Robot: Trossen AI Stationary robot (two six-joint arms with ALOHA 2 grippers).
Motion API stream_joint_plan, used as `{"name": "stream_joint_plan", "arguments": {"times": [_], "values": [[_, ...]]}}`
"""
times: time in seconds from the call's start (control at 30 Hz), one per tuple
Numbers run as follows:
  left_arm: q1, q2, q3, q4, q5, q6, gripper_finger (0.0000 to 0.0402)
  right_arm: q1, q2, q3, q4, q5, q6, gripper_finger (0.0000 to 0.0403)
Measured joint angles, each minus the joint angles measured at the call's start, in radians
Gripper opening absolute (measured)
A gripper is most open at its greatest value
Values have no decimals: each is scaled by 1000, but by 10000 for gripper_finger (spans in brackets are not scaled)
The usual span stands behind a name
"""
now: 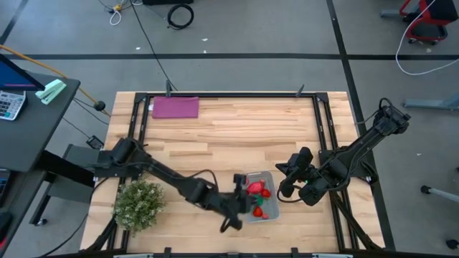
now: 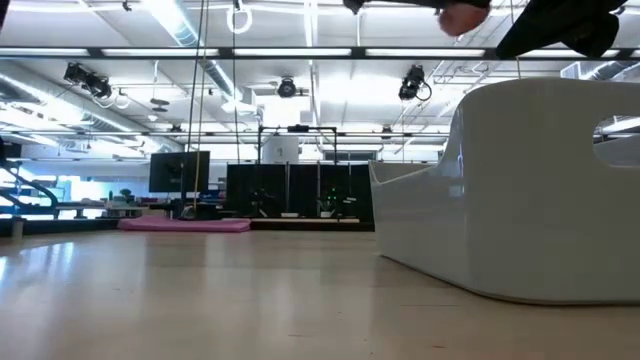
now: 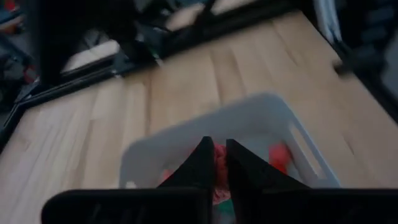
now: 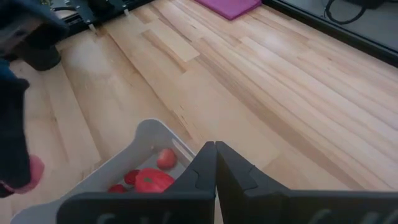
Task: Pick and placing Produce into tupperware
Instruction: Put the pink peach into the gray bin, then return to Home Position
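The tupperware point(image 1: 267, 188) is a pale shallow container near the table's near edge, right of centre. It looms large in the low view point(image 2: 520, 190). Several red produce pieces point(image 1: 259, 193) lie inside, also seen in the right wrist view point(image 4: 152, 180). My left gripper point(image 1: 242, 197) hangs over the container's left part, shut on a small pink piece point(image 3: 219, 163). That piece also shows in the low view point(image 2: 465, 18) and the right wrist view point(image 4: 34, 169). My right gripper point(image 1: 290, 179) is shut point(image 4: 215, 155) beside the container's right side and holds nothing. My left gripper pinches a small pink produce piece point(image 3: 219, 163) between its two fingers point(image 3: 202, 158). The piece is lifted clear, above the tupperware point(image 3: 261, 112). My own fingers hide how far back it reaches.
A bushy pale-green plant point(image 1: 138, 204) stands at the near left, beside my left arm. A flat purple rectangle point(image 1: 175, 107) lies by the far edge. Bare wood spans the table's middle point(image 1: 237, 140). Dark frame rails point(image 1: 326, 129) run along the table's sides.
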Motion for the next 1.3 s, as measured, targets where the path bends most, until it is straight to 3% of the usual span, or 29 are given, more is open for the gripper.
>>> {"name": "stream_joint_plan", "arguments": {"times": [0.13, 0.3, 0.43, 0.63, 1.07, 1.17, 1.3], "values": [[47, 39, 0, 87, 8, -112, 30, 0, 0, 0, 1, 0, 0, 7], [86, 135, 0, 282, 167, -134, 51, 0, 0, 0, 2, 0, 1, 7], [89, 183, -1, 403, 232, -120, 56, 0, 0, 0, 1, -2, 1, 7], [88, 187, 0, 391, 380, -177, 58, 0, 0, 0, 0, -5, 0, 7], [90, 180, 0, 374, 300, -123, 185, 4, 0, 0, 0, -19, 11, 7], [94, 123, -1, 313, 290, -70, 200, 14, 0, 0, 0, -9, 11, 7], [95, -30, 1, 87, 214, -3, 199, 24, -6, 0, 0, -41, -20, 7]]}}
